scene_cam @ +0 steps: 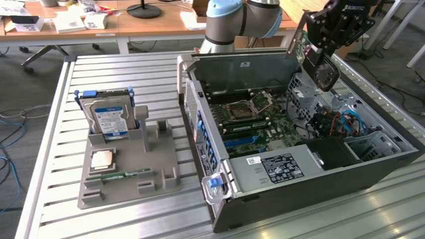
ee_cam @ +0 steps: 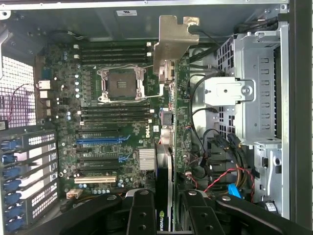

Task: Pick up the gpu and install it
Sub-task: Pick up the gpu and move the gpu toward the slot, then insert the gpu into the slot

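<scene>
The gpu [scene_cam: 323, 69] hangs on edge above the open computer case [scene_cam: 319, 199], near its far right corner in the exterior view. It is a dark card on a green board with a round fan. My gripper [scene_cam: 337, 31] is shut on its upper part. In the wrist view the gpu [ee_cam: 178, 103] runs edge-on away from the camera, its silvery bracket [ee_cam: 172, 41] at the far end. My gripper [ee_cam: 169, 215] clamps it between the black fingers [ee_cam: 142, 215]. Below lies the motherboard [ee_cam: 112, 98] with its blue expansion slot [ee_cam: 98, 140].
A grey parts holder [scene_cam: 126, 169] stands at the exterior view's left, carrying a blue-labelled hard drive [scene_cam: 109, 117], a CPU [scene_cam: 101, 159] and a green RAM stick [scene_cam: 119, 175]. Inside the case are a power supply [scene_cam: 279, 167], drive cages [ee_cam: 254, 93] and loose cables [ee_cam: 220, 161].
</scene>
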You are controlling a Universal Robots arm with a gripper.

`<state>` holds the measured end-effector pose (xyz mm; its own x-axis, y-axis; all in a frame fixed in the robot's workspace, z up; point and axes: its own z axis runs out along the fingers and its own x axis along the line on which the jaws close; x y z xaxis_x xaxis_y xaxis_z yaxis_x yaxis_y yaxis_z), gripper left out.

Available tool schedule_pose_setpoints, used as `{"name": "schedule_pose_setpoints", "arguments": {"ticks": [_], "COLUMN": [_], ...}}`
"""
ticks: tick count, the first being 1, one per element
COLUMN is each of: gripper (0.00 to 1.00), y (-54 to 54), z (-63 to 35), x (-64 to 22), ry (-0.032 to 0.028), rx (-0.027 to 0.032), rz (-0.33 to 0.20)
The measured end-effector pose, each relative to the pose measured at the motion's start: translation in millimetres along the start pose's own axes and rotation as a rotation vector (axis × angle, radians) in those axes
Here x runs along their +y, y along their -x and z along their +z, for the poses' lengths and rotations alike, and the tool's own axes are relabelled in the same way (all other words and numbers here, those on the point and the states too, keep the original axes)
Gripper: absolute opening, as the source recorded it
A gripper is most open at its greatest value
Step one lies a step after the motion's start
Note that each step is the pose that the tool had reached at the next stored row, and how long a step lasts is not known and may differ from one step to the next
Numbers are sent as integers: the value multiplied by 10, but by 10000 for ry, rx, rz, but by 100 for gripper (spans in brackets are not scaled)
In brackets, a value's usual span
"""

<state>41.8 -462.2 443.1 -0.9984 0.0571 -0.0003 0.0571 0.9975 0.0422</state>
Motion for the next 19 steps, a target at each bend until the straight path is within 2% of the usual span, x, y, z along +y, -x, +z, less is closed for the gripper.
{"name": "schedule_pose_setpoints", "arguments": {"ticks": [5, 8, 15, 19], "gripper": [26, 26, 26, 26], "y": [34, 47, 153, 157], "z": [0, 0, 4, 4], "x": [2, 5, 48, 51], "ry": [1, -1, 1, 1], "rx": [13, 14, 14, 13], "rz": [-312, -315, -314, -314]}}
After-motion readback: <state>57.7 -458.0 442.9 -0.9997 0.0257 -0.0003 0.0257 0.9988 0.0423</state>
